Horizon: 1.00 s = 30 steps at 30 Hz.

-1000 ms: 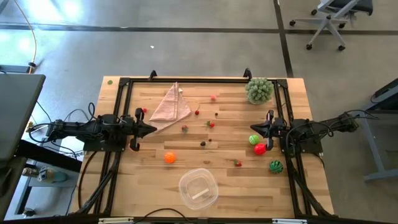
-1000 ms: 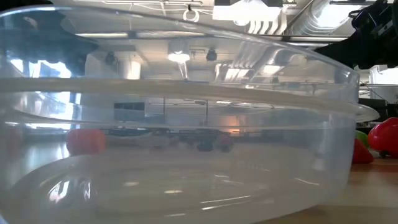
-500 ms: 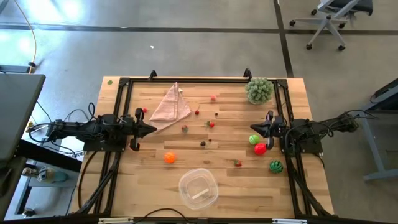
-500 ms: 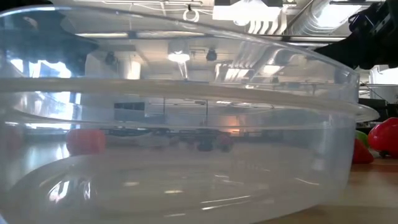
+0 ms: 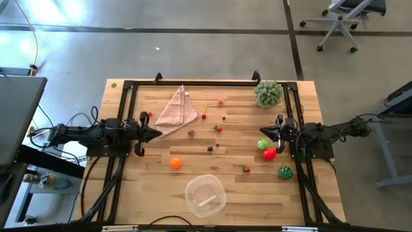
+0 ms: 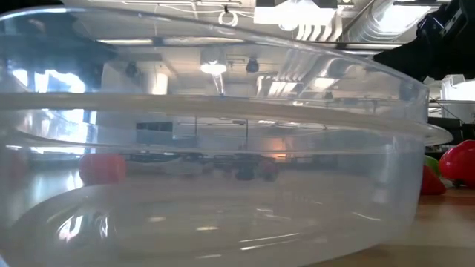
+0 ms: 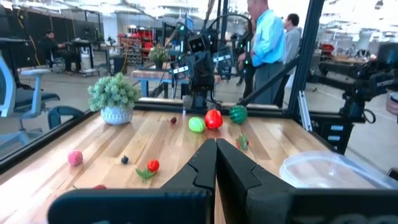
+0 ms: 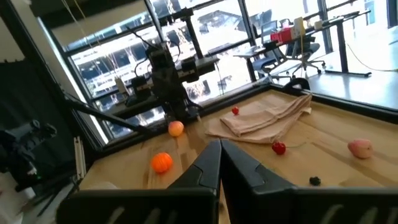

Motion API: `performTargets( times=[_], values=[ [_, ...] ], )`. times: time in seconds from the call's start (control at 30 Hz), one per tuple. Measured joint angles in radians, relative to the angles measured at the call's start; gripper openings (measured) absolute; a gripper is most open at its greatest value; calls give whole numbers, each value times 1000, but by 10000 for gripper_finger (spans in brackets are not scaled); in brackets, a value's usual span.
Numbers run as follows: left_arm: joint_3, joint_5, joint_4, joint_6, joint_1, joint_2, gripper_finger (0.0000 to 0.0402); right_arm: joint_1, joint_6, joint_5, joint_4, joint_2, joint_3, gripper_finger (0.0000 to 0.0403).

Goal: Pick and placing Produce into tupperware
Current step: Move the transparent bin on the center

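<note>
At six o'clock the tub [image 5: 205,196] sits empty; every fruit, like the orange [image 5: 176,164], lies on the table [image 5: 244,187]. Left gripper [image 5: 158,133] and right gripper [image 5: 262,133] are clenched on nothing.

Grey floor [image 5: 193,45], office chair [image 5: 341,16].

— How many big fruits sit on the worktop [image 5: 154,187]?
— One orange [image 5: 176,164], one green apple [image 5: 262,144], one red apple [image 5: 269,154], one striped melon [image 5: 285,172], one peach-coloured fruit.
— And containers?
— One clear tub [image 5: 205,195], plus one pink cloth [image 5: 176,109] and one plant [image 5: 268,93].
</note>
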Motion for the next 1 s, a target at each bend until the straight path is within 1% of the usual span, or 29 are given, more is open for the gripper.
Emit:
performTargets(
  times=[0.27, 0.43, 0.6, 0.7, 0.83, 0.93, 1.0],
  values=[
    [0, 0, 132, 0, 0, 0, 1, 0, -67, 0, 96, 0, 0, 0],
    [0, 0, 213, 1, 0, 0, 1, 0, -71, 0, 135, 0, 0, 0],
    [2, 3, 327, 28, 0, 0, 1, 0, -87, 0, 168, 0, 0, 0],
    [38, 4, 308, 28, 0, 0, 1, 0, -133, 0, 199, 0, 0, 0],
    [123, 3, 199, 34, 0, 27, 1, 0, -189, 6, 243, 0, 0, 0],
    [200, -7, 138, 28, 0, 82, 1, 0, -233, 36, 272, 0, 0, 0],
    [254, -36, 99, 27, 1, 139, 1, 0, -249, 57, 286, 0, 0, 0]
  ],
)
